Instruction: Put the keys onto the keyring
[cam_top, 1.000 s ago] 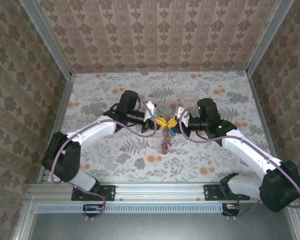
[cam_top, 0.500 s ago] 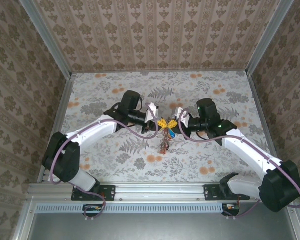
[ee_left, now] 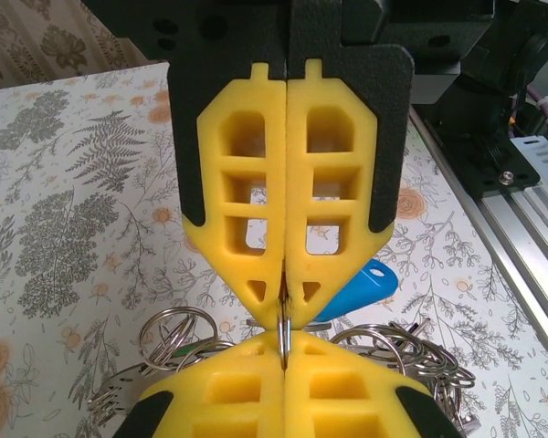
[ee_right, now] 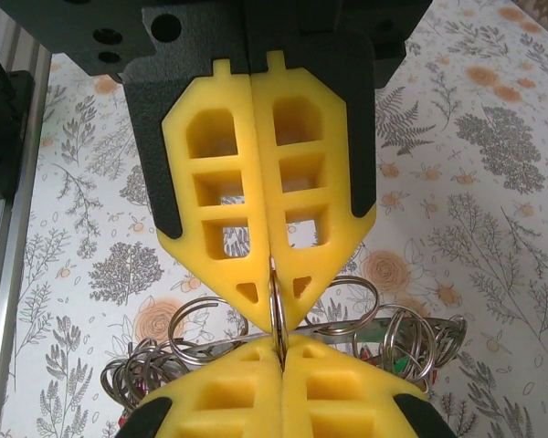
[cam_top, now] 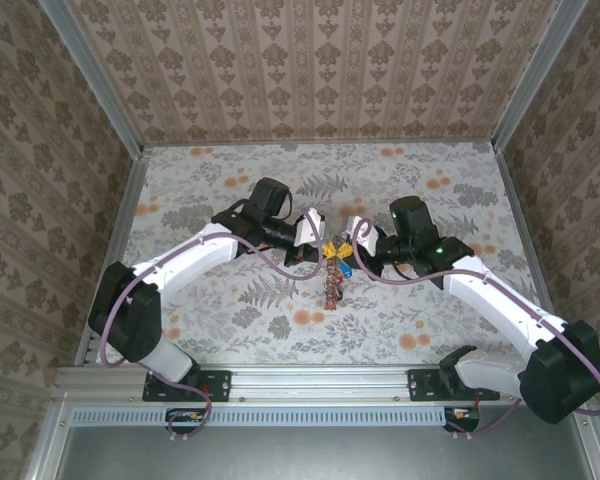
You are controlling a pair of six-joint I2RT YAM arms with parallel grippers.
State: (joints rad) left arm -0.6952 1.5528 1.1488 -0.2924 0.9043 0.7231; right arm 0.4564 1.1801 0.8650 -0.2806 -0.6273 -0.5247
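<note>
Right, both arms are reaching in to the middle of the flowered counter (cam_top: 210,190), tips almost nose to nose. The left tool (cam_top: 317,243) has its yellow pads (ee_left: 247,228) pressed flat together, and right at the very tip there's a thin strand of wire nipped between them. Same on the other side: the right tool (cam_top: 351,246) is pressed together too, with a loop of that wire running up into its tip. So both are pinching the keyring (cam_top: 331,285), one from each side, tips facing and just about touching. The rest of the bunch trails from between them towards the near edge, a dark reddish cluster; whether it hangs free or rests on the counter I can't tell. A blue-headed key (ee_left: 358,288) pokes out just beside the tips, on the right tool's side. Bright steel rings (ee_left: 172,330) fan out in a tangle under both tips.
</note>
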